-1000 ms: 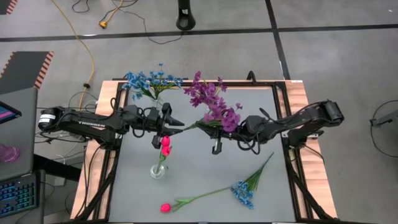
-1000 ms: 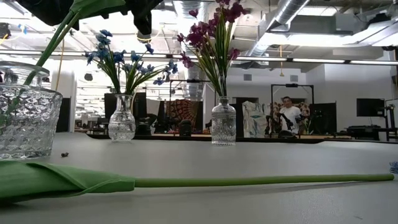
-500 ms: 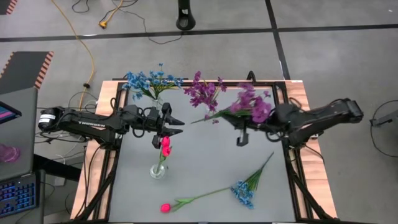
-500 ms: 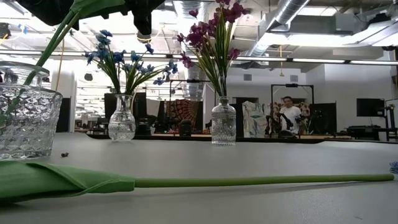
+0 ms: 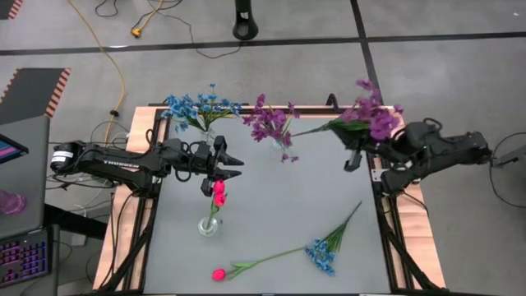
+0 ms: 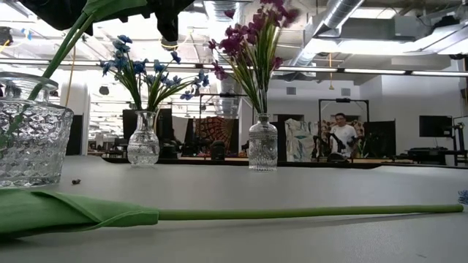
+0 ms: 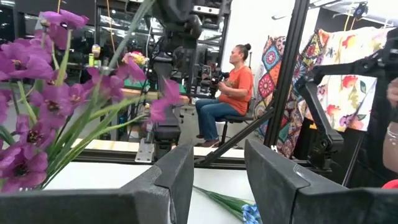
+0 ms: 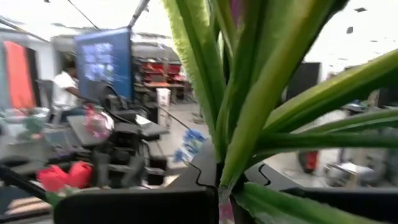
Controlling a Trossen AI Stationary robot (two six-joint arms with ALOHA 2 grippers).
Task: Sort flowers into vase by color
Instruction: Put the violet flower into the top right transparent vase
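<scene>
My right gripper [image 5: 355, 141] is shut on a purple flower [image 5: 371, 115], high over the table's far right corner. My left gripper [image 5: 236, 168] stands open at the table's left with nothing between its fingers [image 7: 177, 177]. At the far edge, blue flowers [image 5: 197, 107] stand in one glass vase [image 6: 143, 139] and purple flowers [image 5: 267, 122] in another [image 6: 262, 142]. Two pink tulips stand in a third vase [image 5: 209, 224]. Another pink tulip [image 5: 219, 274] and a blue flower [image 5: 322, 253] lie flat on the table. My right gripper pinches the purple flower's green stalks and leaves [image 8: 227, 165] between its two fingers, close below the blooms. The fingers come about level from the table's right. The flower is lifted clear, its bare stalk end [image 5: 297, 133] pointing toward the table's left.
Black frame posts [image 5: 380, 164] run along the table's right and left edges. A laptop [image 5: 20, 189] sits off the table's left. A person [image 6: 338, 135] sits in the room beyond the far edge.
My right gripper has gone up and toward the table's far right corner, rolling a little, with the purple flower. The flower's stalk end, which reached my left gripper's fingers a second ago, has drawn away from them and now hangs free.
</scene>
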